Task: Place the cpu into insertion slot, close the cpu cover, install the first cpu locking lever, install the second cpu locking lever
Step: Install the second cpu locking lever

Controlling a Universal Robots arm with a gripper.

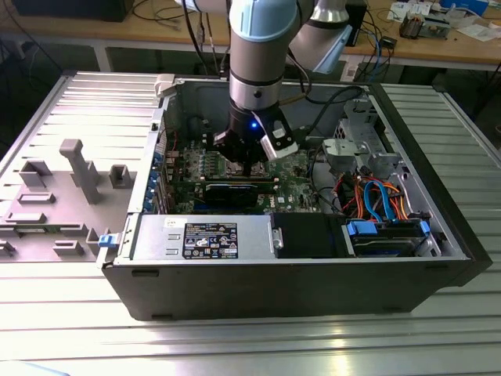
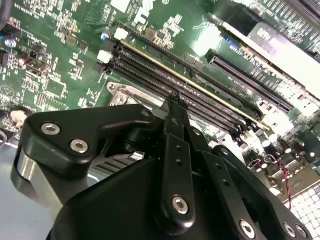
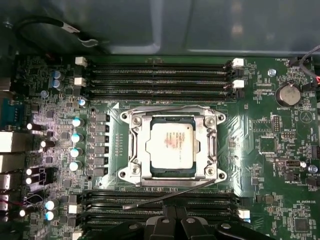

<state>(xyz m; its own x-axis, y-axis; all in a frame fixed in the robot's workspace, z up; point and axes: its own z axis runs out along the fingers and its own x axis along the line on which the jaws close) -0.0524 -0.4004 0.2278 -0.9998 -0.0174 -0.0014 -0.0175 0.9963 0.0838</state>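
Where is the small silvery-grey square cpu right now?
In the first wrist view, the small silvery-grey square cpu sits in the motherboard socket, framed by the silvery metal cpu cover, between two banks of black memory slots.

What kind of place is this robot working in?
Probably a lab or workshop test bench: an open computer case sits on a ribbed metal table, wooden workbenches littered with cables stand behind, and the motherboard lies exposed.

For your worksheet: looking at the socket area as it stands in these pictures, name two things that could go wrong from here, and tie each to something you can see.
1. The cpu sits in the socket with the cpu cover down around it, but one thin locking lever lies loose across the memory slots; it could likely snag or bend.
2. The gripper hovers close over the memory slots beside the socket; a small misalignment might press its tip on them rather than the lever.
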